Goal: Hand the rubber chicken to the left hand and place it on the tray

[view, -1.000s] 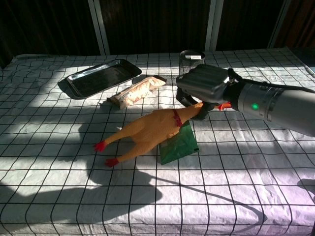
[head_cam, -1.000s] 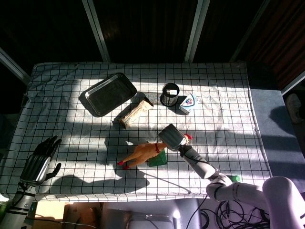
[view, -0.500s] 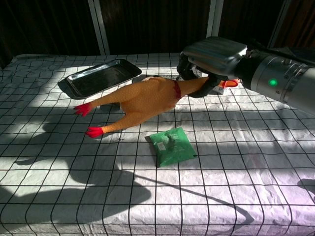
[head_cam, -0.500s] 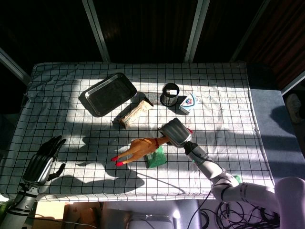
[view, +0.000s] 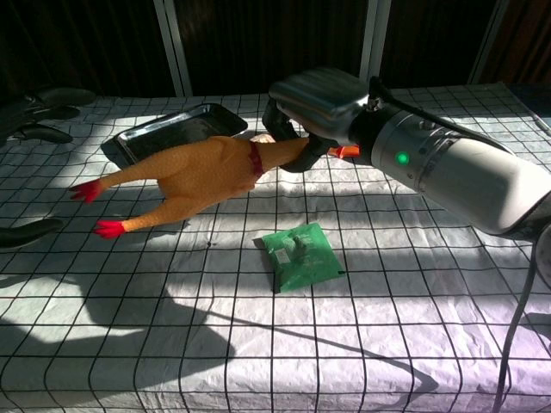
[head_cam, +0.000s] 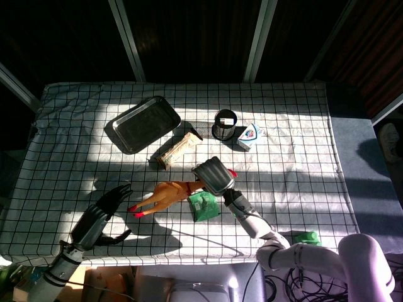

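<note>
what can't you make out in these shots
- Chicken head: in both views the right hand wraps the neck and covers it; only a red bit pokes out.
- Left hand: chest view's left edge cuts it down to dark fingertips.
- Snack bar: chest view, the chicken hides nearly all of it.
- Cup contents: head view, too small and dark; chest view, behind the right hand.
- Green packet label: too small in both.

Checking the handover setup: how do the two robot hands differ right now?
The right robot hand grips the rubber chicken by its neck and holds it above the table; the left robot hand holds nothing. The right's fingers are curled around the neck; the left's are spread open near the chicken's red feet. Both are dark and hover over the checkered cloth.
</note>
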`<action>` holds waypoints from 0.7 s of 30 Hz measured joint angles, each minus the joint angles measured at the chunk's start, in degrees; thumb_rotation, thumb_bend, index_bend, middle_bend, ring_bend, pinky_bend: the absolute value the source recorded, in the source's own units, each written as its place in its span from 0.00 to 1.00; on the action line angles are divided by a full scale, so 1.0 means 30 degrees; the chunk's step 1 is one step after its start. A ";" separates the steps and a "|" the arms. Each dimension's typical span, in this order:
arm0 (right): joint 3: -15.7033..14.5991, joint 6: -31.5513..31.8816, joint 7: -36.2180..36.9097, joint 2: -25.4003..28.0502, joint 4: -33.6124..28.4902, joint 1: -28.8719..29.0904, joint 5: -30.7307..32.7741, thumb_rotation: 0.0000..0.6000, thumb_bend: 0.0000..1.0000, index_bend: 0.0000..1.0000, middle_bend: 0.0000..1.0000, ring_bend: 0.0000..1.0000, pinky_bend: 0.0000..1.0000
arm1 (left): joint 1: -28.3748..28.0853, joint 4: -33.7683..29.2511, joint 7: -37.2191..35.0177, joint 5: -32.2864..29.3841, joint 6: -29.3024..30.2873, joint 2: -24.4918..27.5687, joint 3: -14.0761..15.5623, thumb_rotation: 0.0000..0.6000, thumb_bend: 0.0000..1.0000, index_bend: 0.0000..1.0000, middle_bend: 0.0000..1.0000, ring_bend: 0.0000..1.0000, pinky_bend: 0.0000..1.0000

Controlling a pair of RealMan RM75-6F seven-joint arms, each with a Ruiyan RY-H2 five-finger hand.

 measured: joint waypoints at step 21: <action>0.0875 0.1031 -0.4346 -0.1941 -0.0285 0.0990 0.1710 1.00 0.29 0.90 0.73 0.93 0.95 | -0.2210 -0.0232 0.2018 -0.5798 -0.4054 -0.3657 -0.2472 1.00 0.23 0.00 0.00 0.00 0.20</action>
